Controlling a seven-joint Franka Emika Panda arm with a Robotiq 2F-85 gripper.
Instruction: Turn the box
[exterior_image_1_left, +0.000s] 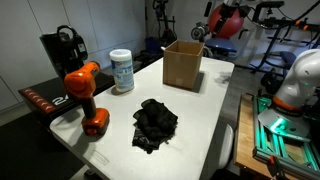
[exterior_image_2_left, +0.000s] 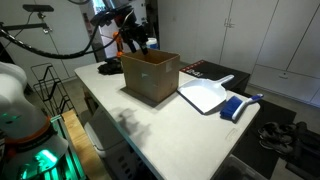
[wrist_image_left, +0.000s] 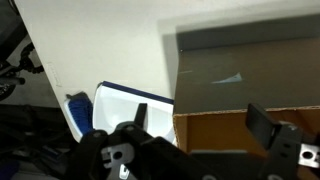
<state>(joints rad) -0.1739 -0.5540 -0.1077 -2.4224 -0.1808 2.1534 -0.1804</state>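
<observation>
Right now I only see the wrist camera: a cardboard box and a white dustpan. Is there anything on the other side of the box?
Observer: Yes, a crumpled black cloth lies on the table, on the side of the cardboard box away from the white dustpan.
Operator: Anything bigger I could bump?
Observer: An orange drill stands upright near the table's edge.
Operator: Is that all?
Observer: No, a white canister stands between the drill and the box, touching neither.
</observation>
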